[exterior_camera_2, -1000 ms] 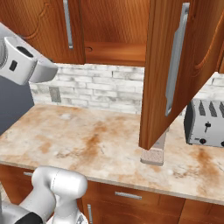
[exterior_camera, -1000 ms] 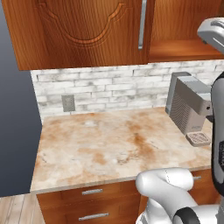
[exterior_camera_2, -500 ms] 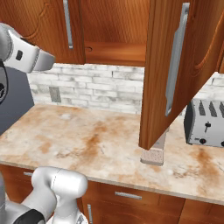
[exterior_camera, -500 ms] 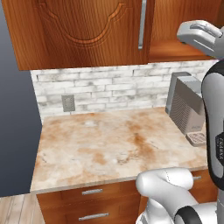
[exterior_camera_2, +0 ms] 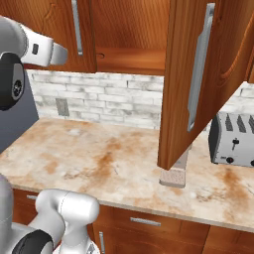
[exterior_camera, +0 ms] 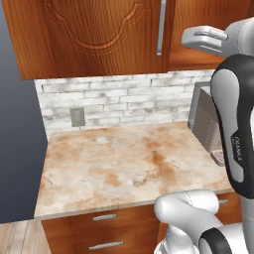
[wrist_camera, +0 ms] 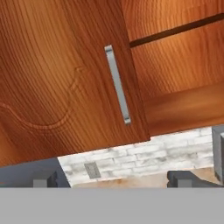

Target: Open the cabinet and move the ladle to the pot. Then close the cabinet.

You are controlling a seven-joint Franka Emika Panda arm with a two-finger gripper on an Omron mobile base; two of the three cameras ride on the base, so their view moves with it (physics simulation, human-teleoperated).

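Observation:
The cabinet (exterior_camera_2: pixel 129 34) is a reddish-brown wall unit. Its right door (exterior_camera_2: pixel 188 84) stands swung out over the counter, its long silver handle (exterior_camera_2: pixel 198 64) facing me. The left door (exterior_camera: pixel 94 34) is closed. In the hand view, the left door's handle (wrist_camera: pixel 118 85) runs down the middle, with the bare wooden inside and shelf (wrist_camera: pixel 183 105) to its right. My gripper (wrist_camera: pixel 113 179) is open, holds nothing, and points up at the cabinet from below. The ladle and the pot are out of view.
A marbled counter (exterior_camera: pixel 119 168) runs below a white brick backsplash (exterior_camera: pixel 124 101) with a wall socket (exterior_camera: pixel 77 116). A grey appliance (exterior_camera: pixel 203 119) stands at the counter's right, its base (exterior_camera_2: pixel 173 176) under the open door. A toaster (exterior_camera_2: pixel 233 139) sits further right. Drawers (exterior_camera: pixel 104 218) are below.
My arm's upper end has swung toward the cabinet, moving left in the left base view and up in the right base view. The doors and the gripper's opening are unchanged.

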